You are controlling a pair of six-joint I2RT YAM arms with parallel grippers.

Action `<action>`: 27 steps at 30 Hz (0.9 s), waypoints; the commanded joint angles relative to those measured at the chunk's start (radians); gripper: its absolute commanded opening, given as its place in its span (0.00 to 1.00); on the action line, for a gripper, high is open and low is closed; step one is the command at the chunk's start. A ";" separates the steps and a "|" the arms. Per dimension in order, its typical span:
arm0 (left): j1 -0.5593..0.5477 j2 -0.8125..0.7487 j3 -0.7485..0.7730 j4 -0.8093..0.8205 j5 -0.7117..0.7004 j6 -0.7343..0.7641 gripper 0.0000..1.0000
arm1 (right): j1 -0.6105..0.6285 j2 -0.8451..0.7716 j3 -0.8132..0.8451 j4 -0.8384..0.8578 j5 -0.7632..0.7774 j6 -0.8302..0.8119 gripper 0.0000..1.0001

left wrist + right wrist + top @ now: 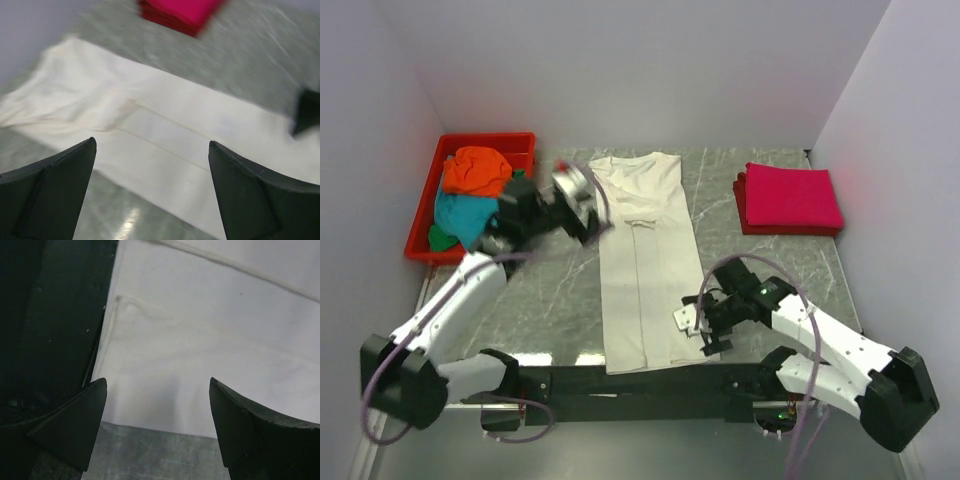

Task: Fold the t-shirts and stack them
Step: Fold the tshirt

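Cream-white cloth t-shirt [645, 262] sides folded in, long strip | left gripper [152, 146], right gripper [158, 383] gaping, empty | next, probably: pinch hem, halve it

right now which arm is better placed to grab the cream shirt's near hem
Right. The right gripper is open at the near hem of the cream shirt, cloth edge between its fingers in its wrist view; the left gripper is up by the collar.
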 commanded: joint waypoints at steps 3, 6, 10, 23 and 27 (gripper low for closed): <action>-0.360 -0.171 -0.258 -0.194 -0.087 0.483 0.99 | 0.221 -0.078 -0.043 0.078 0.226 0.155 0.87; -0.551 -0.260 -0.405 -0.226 -0.124 0.558 0.93 | 0.329 -0.078 -0.090 0.095 0.283 0.187 0.83; -0.803 -0.317 -0.510 -0.176 -0.254 0.523 0.92 | 0.369 -0.067 -0.085 0.123 0.340 0.211 0.78; -1.010 -0.019 -0.495 -0.131 -0.400 0.526 0.88 | 0.431 -0.042 -0.135 0.129 0.423 0.207 0.71; -1.012 0.028 -0.512 -0.107 -0.471 0.532 0.82 | 0.442 -0.032 -0.131 0.126 0.434 0.217 0.70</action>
